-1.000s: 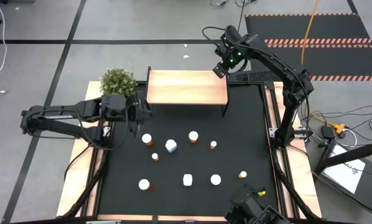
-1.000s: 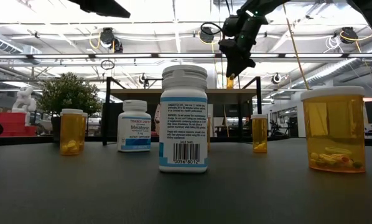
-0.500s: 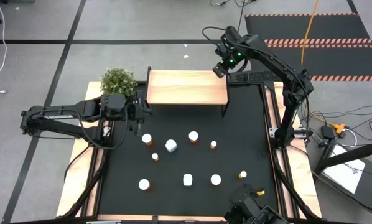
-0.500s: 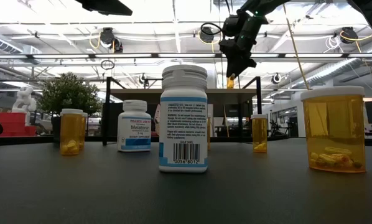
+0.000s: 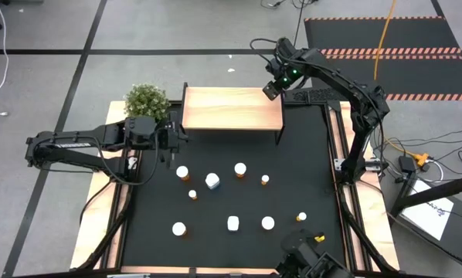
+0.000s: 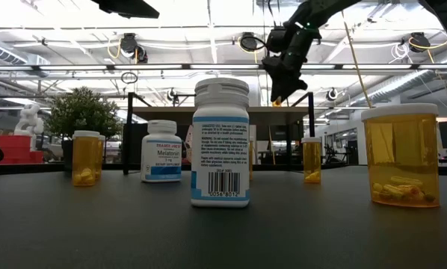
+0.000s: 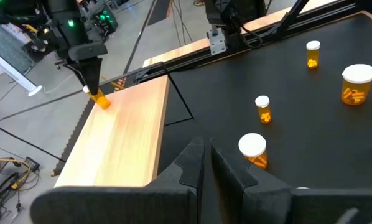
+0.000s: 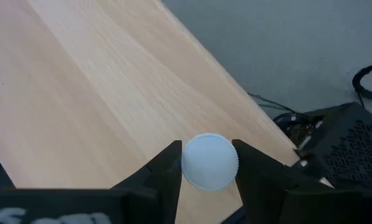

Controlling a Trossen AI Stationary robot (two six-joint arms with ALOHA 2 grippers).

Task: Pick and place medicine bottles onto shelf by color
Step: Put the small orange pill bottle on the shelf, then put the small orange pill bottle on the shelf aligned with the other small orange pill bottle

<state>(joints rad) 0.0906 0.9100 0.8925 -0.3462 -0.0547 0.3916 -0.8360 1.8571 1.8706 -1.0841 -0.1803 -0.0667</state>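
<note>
A large workshop hall with ceiling lights and pipes spreads behind the black table [image 5: 316, 154], which carries a light-wood shelf [image 5: 231, 108] on thin black legs at its far edge and a small potted plant [image 5: 146, 100] beside the shelf's left end.

The right gripper [image 5: 272, 90] hangs over the shelf's far right corner, its fingers [image 8: 167, 168] closed on a tiny orange bottle [image 7: 101, 99] with a white cap; seen from the left wrist, the bottle's base is at or just above the wood, and contact cannot be told.

The left gripper [image 5: 171, 139] waits at the table's left side, just in front of the shelf's left end, its fingers [image 7: 195, 158] nearly together around nothing.

The other medicine bottles stand loose on the table in front of the shelf. In the low view a white bottle [image 6: 220, 142] stands nearest, showing a barcode numbered "0056 8012" under fine print too small to read. Behind it to the left is a white bottle labelled "TRADER JOE'S Melatonin" [image 6: 162, 151], with "INSTANT SUPPLEMENT" seeming to run along the bottom. A large orange bottle [image 6: 402, 155] with pills inside stands at the right, a slim orange one [image 6: 312, 160] farther back, and another orange bottle [image 6: 86, 158] at the left.
</note>
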